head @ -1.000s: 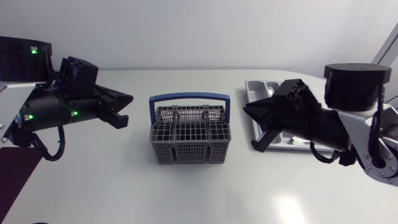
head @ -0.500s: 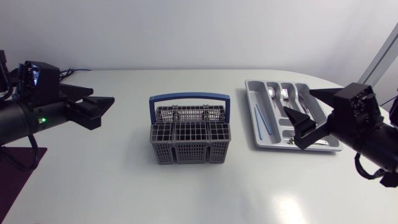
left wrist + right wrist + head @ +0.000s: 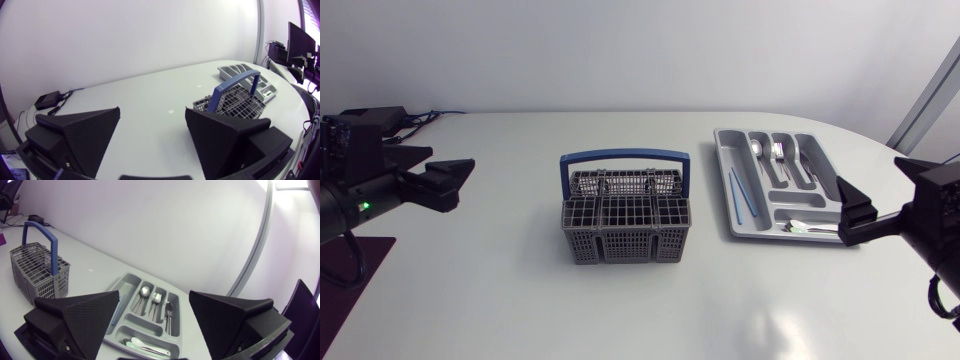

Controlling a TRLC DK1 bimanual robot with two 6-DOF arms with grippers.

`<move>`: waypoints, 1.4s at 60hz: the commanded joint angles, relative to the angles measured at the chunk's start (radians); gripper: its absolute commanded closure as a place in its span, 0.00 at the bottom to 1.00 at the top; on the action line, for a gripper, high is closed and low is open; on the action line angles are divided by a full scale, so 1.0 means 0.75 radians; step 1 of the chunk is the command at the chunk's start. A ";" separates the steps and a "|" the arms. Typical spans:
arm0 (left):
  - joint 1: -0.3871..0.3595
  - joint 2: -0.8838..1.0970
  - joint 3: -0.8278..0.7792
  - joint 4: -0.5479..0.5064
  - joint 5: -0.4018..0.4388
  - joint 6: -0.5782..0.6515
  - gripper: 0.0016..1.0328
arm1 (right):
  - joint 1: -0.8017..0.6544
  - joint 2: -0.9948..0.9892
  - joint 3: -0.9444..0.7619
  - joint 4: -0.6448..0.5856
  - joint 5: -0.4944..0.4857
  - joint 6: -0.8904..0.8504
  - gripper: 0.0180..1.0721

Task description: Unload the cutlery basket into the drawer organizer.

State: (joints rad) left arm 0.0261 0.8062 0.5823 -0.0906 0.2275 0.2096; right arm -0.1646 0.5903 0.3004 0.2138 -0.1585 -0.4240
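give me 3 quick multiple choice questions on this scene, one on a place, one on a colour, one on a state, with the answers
1. Relative to the drawer organizer, the cutlery basket stands:
A) inside it
B) apart from it, on the left arm's side
C) stacked on it

2. The basket's handle is:
A) red
B) blue
C) green

3. The left gripper and right gripper are:
A) both open, holding nothing
B) both shut on spoons
C) both shut on the handle

Answers:
1 B, the head view shows bare table between the two.
2 B, the arch over the grey basket is blue.
3 A, each wrist view shows its gripper spread wide with nothing gripped.
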 commanded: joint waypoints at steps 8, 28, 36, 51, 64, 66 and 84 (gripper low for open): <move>0.033 -0.103 -0.112 0.066 -0.007 0.042 0.04 | -0.042 -0.155 -0.126 0.081 0.068 0.066 0.04; 0.092 -0.322 -0.306 0.217 -0.038 -0.014 0.04 | -0.053 -0.427 -0.264 0.056 0.119 0.099 0.04; 0.096 -0.367 -0.367 0.268 -0.044 -0.028 0.04 | -0.053 -0.507 -0.304 0.042 0.144 0.117 0.04; 0.107 -0.467 -0.462 0.293 -0.073 -0.109 0.04 | -0.029 -0.559 -0.326 0.001 0.170 0.208 0.04; 0.074 -0.611 -0.537 0.252 -0.128 -0.150 0.04 | 0.030 -0.613 -0.343 -0.067 0.180 0.293 0.04; 0.069 -0.632 -0.548 0.246 -0.136 -0.156 0.04 | 0.038 -0.621 -0.346 -0.077 0.181 0.305 0.04; 0.022 -0.833 -0.651 0.189 -0.212 -0.212 0.04 | 0.121 -0.696 -0.371 -0.171 0.195 0.423 0.04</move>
State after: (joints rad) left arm 0.0540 0.2172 0.1310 0.0601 0.0853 0.0853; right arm -0.0914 0.0841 0.0475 0.1028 -0.0238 -0.1574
